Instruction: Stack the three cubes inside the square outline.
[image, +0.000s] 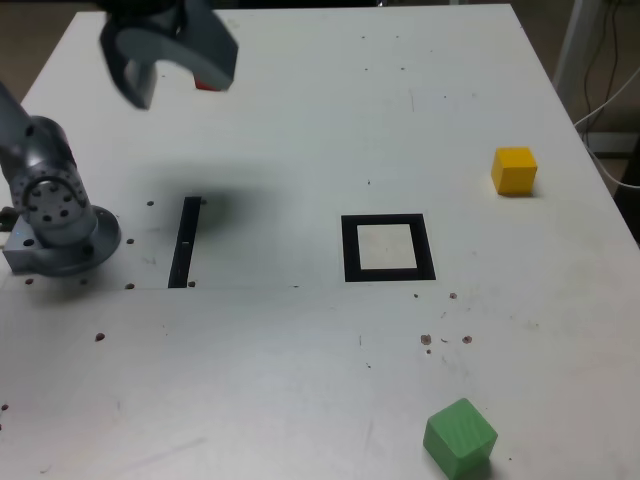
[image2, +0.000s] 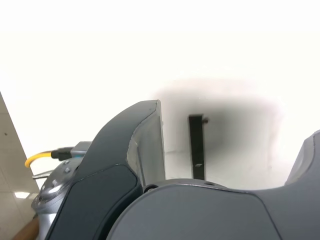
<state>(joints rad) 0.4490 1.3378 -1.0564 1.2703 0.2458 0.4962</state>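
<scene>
My gripper (image: 180, 90) hangs above the table near the black bar, at the exterior view's left, jaws apart with nothing between them. The wrist view shows the same gap (image2: 235, 125), with only table surface in it. Only a sliver of the red cube (image: 206, 84) shows, behind one finger; I cannot tell how far it lies from the gripper. The yellow cube (image: 514, 170) sits far off at the exterior view's right. The green cube (image: 459, 438) rests near the front edge. The square outline (image: 388, 247) lies mid-table with nothing inside it.
A thin black bar (image: 185, 241) lies on the table between the arm's base (image: 60, 215) and the square; it also shows in the wrist view as the bar (image2: 197, 147). The gripper's shadow falls beside it. Cables hang past the table's edge at the exterior view's right.
</scene>
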